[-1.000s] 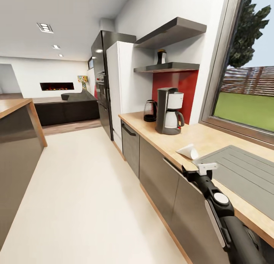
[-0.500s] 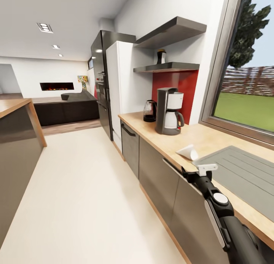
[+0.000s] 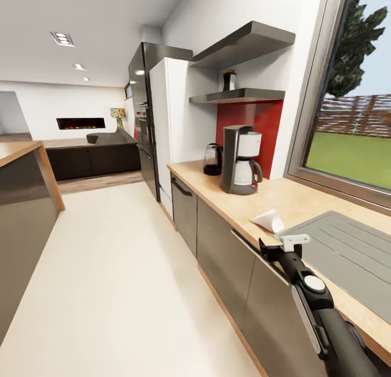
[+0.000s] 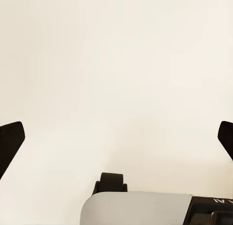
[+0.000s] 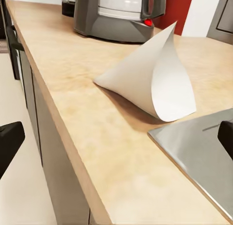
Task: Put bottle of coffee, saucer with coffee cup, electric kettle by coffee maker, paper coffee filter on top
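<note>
you're on the filter step: your right end effector (image 3: pixel 282 248) sits at the front edge of the long light beige wood-grain worktop (image 3: pixel 228 200), fingers apart and empty, aimed at the small white folded paper cone filter (image 3: pixel 270 219). the filter lies on its side on the worktop, open mouth toward the inset steel sink (image 3: pixel 347 252), just beside the sink's rim; in the right wrist view it's dead ahead (image 5: pixel 154 77) and near, not yet between the fingers. the tall dark grey drip coffee maker with white basket and glass carafe (image 3: pixel 241 159) stands further along the worktop by the red backsplash, with the rounded smoky glass kettle with black handle (image 3: pixel 213 159) just beside it on the far side. the small dark jar of coffee (image 3: pixel 229 80) is on the thin dark grey wall shelf (image 3: pixel 236 97) above them. can't see a saucer or cup. left end effector (image 4: pixel 116 142) hangs open over bare pale floor. next move, as i read it: ease the right arm forward and pinch one wall of the cone near its open edge; paper is thin and will likely slide or crush, so close gently. then lift and carry to the top of the coffee maker.
</note>
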Robot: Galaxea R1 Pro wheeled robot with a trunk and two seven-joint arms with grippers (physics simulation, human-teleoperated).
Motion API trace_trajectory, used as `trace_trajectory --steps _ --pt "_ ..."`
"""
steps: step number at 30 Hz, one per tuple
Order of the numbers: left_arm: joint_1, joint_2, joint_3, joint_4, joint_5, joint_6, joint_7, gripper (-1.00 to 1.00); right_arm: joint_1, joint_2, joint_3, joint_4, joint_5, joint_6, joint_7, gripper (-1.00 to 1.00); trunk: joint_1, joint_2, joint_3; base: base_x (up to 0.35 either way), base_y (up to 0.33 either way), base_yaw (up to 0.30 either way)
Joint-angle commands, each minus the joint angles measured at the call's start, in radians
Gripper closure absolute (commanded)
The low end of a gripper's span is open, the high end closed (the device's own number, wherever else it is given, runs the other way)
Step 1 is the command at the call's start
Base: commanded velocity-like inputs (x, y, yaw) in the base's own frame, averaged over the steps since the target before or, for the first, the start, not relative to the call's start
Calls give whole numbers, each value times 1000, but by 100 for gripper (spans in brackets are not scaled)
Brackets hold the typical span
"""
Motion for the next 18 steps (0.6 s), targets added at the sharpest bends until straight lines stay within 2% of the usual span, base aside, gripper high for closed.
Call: trace_trajectory --steps 1,9,14,18 --pt "0 0 1 -1 1 -1 0 -100 0 0 -1 -2 7 6 4 -100 0 0 -1 87 -33 0" --pt "1 0 2 -2 1 -1 0 -100 0 0 -1 -1 7 6 4 -100 0 0 -1 28 -11 109" --pt "1 -2 22 -3 1 -3 0 -100 -1 1 -2 15 6 1 27 -100 0 0 -1 20 -14 7" --pt "1 -2 22 -3 1 -3 0 -100 -1 1 -2 15 6 1 49 -100 0 0 -1 0 0 0"
